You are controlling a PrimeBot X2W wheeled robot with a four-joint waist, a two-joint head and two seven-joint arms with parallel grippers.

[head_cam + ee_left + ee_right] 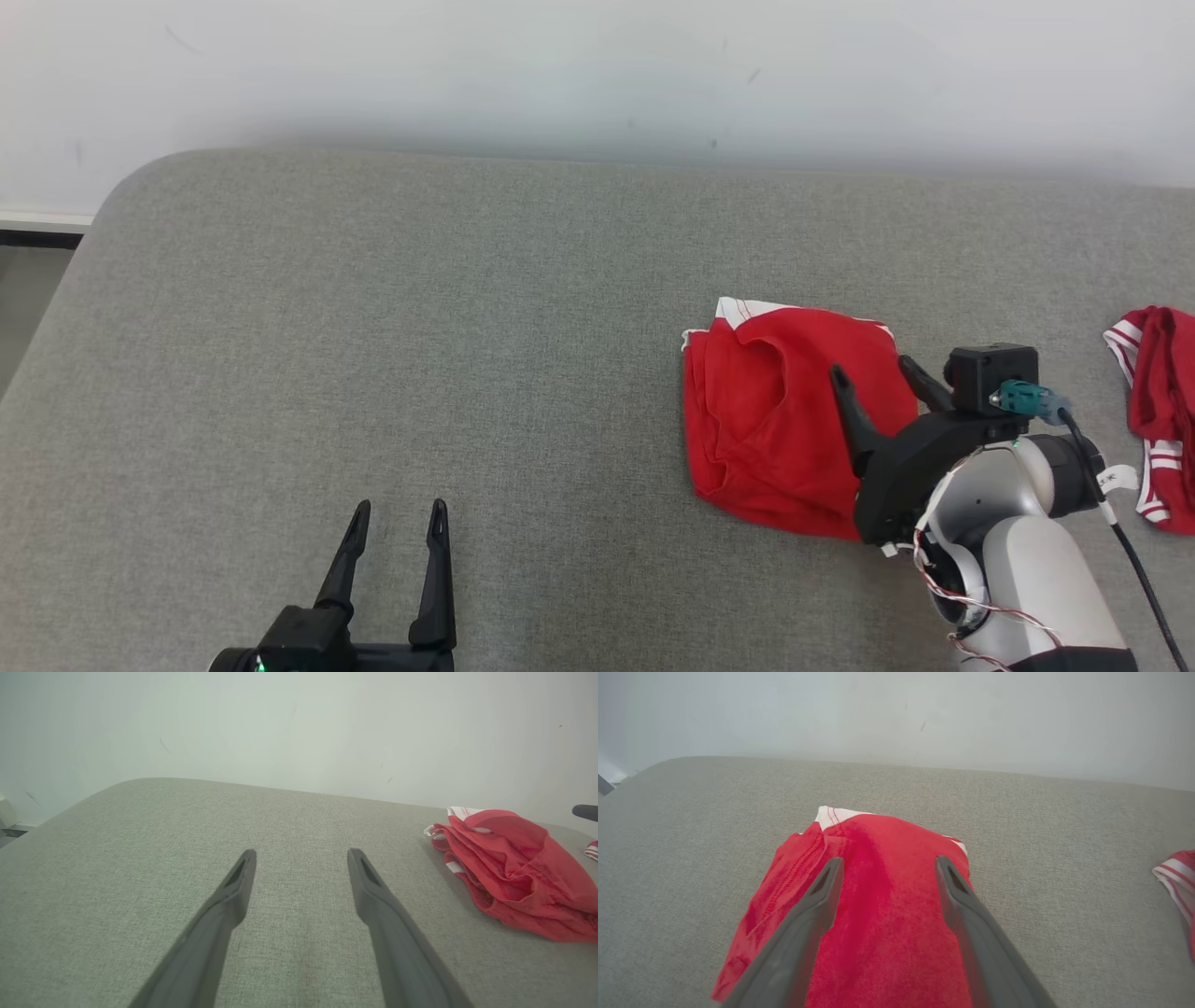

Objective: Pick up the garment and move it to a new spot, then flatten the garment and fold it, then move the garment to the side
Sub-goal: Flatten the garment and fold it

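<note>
A red garment with white trim (775,420) lies folded into a compact bundle on the grey table, right of centre. Over its right side hovers my right gripper (875,376), open, fingers spread above the cloth with nothing held. In the right wrist view the garment (887,905) lies under and between the fingers of that gripper (886,863). My left gripper (400,513) rests open at the lower left over bare table, far from the cloth. The left wrist view has the left gripper (301,854) apart from the garment (514,872) at its right.
A second red garment with white stripes (1158,411) lies at the table's right edge, also seen in the right wrist view (1178,877). The grey fabric table (373,327) has a rounded far-left corner. A pale wall (597,65) stands behind it.
</note>
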